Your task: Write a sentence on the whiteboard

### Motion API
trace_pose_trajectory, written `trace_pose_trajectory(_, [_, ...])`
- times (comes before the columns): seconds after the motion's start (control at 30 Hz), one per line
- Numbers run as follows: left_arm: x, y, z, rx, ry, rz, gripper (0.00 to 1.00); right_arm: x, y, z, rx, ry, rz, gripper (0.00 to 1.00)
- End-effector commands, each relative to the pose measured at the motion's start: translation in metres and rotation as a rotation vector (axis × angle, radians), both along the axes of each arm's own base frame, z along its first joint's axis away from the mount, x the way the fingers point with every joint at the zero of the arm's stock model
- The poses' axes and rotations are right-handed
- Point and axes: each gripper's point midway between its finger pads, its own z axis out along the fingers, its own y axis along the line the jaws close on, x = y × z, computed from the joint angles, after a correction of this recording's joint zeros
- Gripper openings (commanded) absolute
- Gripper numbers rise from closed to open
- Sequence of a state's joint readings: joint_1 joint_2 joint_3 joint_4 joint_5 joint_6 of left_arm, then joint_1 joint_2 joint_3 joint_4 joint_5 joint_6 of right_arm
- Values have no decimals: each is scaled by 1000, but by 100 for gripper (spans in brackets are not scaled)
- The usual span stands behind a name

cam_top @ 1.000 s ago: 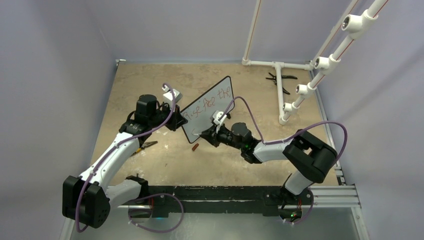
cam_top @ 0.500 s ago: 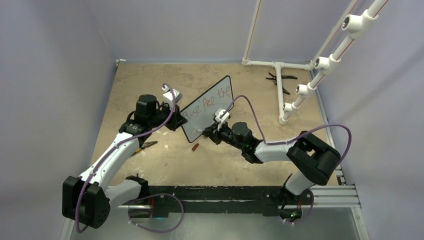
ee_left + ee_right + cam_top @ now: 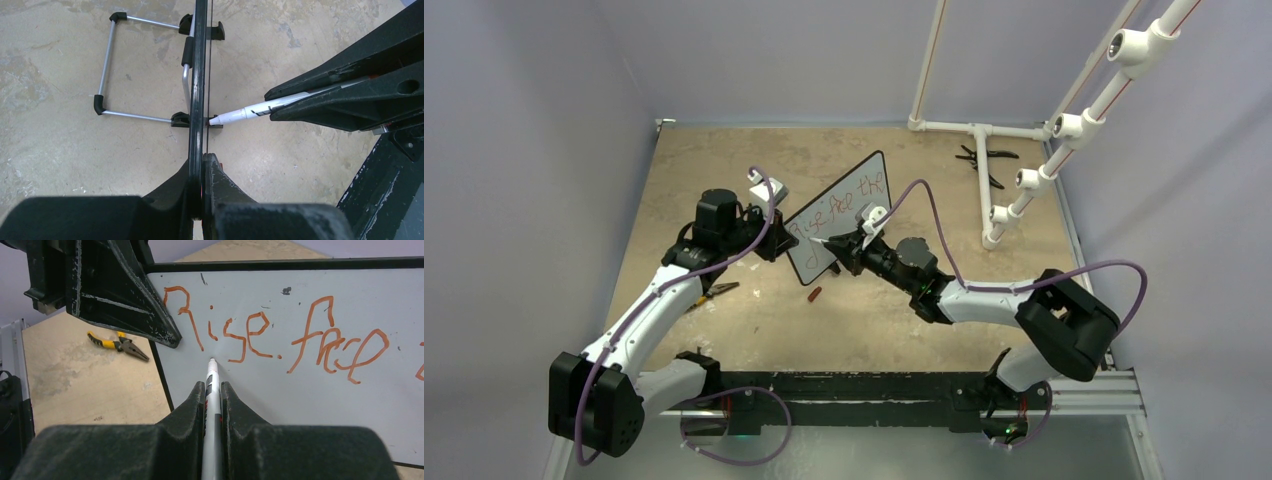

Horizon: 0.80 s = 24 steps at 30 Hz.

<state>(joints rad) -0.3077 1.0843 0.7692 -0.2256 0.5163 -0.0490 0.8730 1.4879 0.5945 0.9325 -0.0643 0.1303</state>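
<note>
The whiteboard [image 3: 867, 207] stands tilted on its feet in the middle of the table. My left gripper [image 3: 776, 240] is shut on its left edge, and the left wrist view shows the black frame [image 3: 200, 75] clamped between the jaws [image 3: 202, 160]. The sentence [image 3: 280, 337] reads "Rise. free" in red along the top line, then "the" [image 3: 874, 185]. My right gripper [image 3: 212, 387] is shut on a white marker [image 3: 211, 375]. The marker tip [image 3: 214, 120] meets the board face just below "Rise".
Yellow-handled pliers [image 3: 714, 292] lie on the table left of the board. A small red cap [image 3: 815, 294] lies in front of it. A white pipe frame [image 3: 984, 180] and black pliers [image 3: 979, 160] stand at the back right. The board's wire stand [image 3: 107, 65] sticks out behind it.
My right gripper has carried the marker up from the board's lower left corner to just under the first word. The left gripper and board have stayed still.
</note>
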Motion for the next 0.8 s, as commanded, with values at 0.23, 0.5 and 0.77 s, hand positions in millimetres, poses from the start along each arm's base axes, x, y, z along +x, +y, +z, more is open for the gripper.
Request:
trace_pose_trajectory(0.23, [-2, -3, 14, -22, -36, -24, 0, 5, -6, -21, -30, 44, -41, 0])
trace_pose_trajectory(0.5, [-2, -3, 14, -23, -38, -24, 0, 0, -16, -48, -76, 106, -62, 0])
trace_pose_trajectory(0.77, [-2, -3, 13, -22, -36, -22, 0, 0, -14, -48, -62, 111, -55, 0])
